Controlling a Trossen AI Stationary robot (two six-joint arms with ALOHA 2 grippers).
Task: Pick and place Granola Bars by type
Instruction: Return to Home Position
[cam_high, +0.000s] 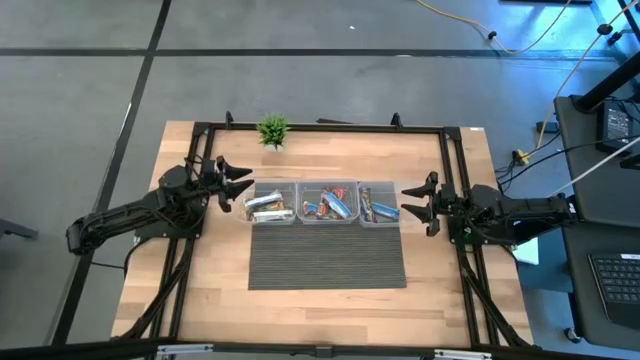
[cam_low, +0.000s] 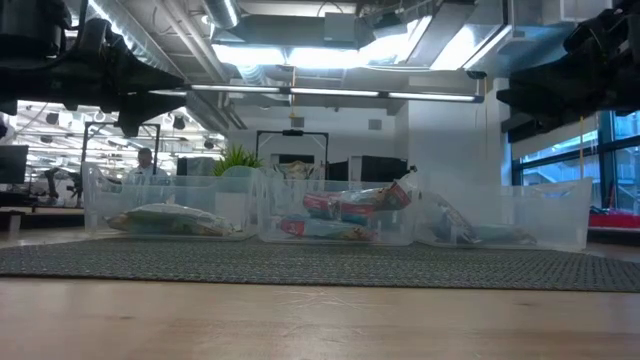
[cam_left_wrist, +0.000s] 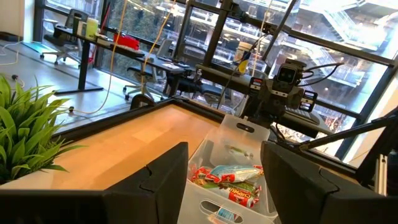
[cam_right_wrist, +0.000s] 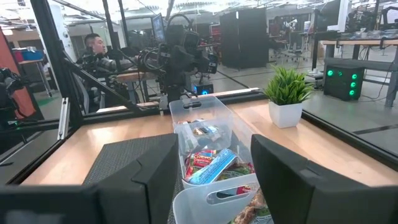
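Three clear plastic bins stand in a row at the far edge of a grey mat (cam_high: 328, 260). The left bin (cam_high: 272, 203) holds silvery-white granola bars (cam_low: 170, 218). The middle bin (cam_high: 328, 203) holds red and multicoloured bars and a blue one (cam_right_wrist: 211, 167). The right bin (cam_high: 378, 205) holds a blue bar and dark multicoloured bars (cam_low: 480, 234). My left gripper (cam_high: 240, 186) is open and empty, raised just left of the left bin. My right gripper (cam_high: 414, 203) is open and empty, raised just right of the right bin.
A small potted plant (cam_high: 272, 131) stands at the table's far edge behind the bins. A black frame (cam_high: 320, 127) runs around the table. A person (cam_right_wrist: 93, 45) sits in the room beyond the table. Bare wood lies in front of the mat.
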